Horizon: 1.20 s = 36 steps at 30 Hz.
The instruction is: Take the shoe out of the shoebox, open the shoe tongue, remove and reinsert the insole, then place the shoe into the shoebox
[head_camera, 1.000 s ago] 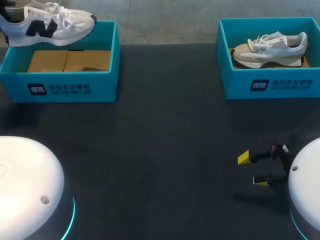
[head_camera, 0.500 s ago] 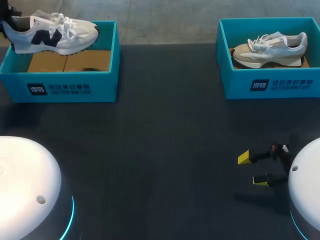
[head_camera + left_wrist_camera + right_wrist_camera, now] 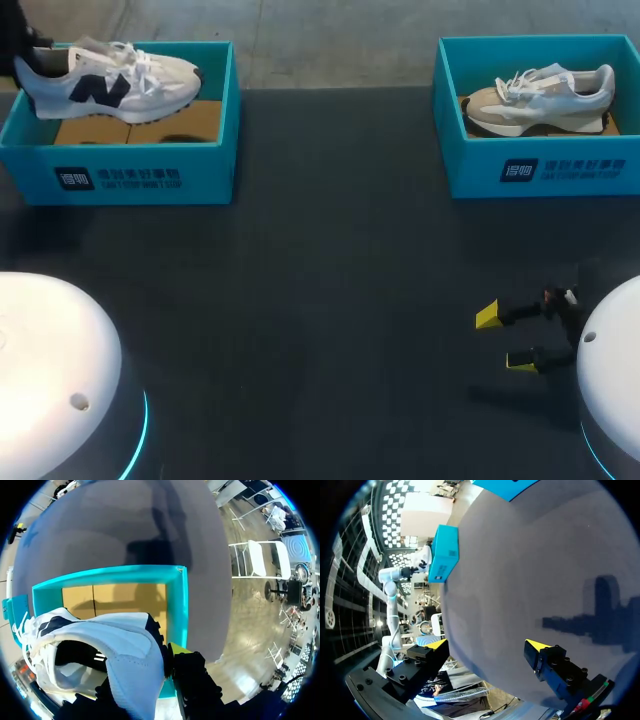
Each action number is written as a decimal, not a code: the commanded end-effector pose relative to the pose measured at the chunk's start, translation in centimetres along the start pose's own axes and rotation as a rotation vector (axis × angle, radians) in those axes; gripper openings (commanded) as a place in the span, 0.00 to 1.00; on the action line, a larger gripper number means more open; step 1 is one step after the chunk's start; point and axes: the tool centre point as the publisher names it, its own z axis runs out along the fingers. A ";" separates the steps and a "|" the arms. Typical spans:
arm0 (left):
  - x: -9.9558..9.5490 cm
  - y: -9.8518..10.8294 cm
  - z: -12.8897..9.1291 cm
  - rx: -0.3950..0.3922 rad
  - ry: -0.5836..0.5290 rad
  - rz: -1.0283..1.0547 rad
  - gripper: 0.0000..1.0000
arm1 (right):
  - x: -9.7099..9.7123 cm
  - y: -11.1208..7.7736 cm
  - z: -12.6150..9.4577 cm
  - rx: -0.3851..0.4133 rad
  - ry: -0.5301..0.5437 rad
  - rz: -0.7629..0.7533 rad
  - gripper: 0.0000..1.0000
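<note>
Left side: white sneaker (image 3: pixel 110 82) with a navy side mark sits over the far half of the left shoebox (image 3: pixel 130 175). Its heel is at the box's outer far corner and its toe reaches toward the inner wall. Its shadow falls on the cardboard liner (image 3: pixel 175 122). Cannot tell whether the sole touches the liner.

Left gripper (image 3: pixel 167 667): pinching the sneaker at the heel. One yellow fingertip (image 3: pixel 179 649) presses the outside of the heel. The other finger is mostly hidden behind the heel collar. In the left wrist view the shoe opening faces the camera, with the teal box and its liner beneath.

Right side: right gripper (image 3: pixel 503 339) is low over the dark table (image 3: pixel 330 260), near the robot's edge, with its fingers spread wide and nothing between them.

Right shoebox (image 3: pixel 540 170), far right: beige sneaker (image 3: pixel 540 98) lies inside it, white laces up, well apart from both grippers.
</note>
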 end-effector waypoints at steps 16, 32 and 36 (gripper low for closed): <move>-0.6 0.1 3.0 0.017 0.003 0.023 0.00 | 0.1 -0.3 -0.2 -0.004 -0.001 0.000 1.00; -0.9 0.3 5.1 0.043 -0.003 0.001 0.00 | 0.1 -0.3 -0.2 -0.004 -0.001 0.000 1.00; -1.1 0.0 5.7 0.048 -0.006 0.007 0.00 | 0.1 -0.3 -0.2 -0.004 -0.001 0.000 1.00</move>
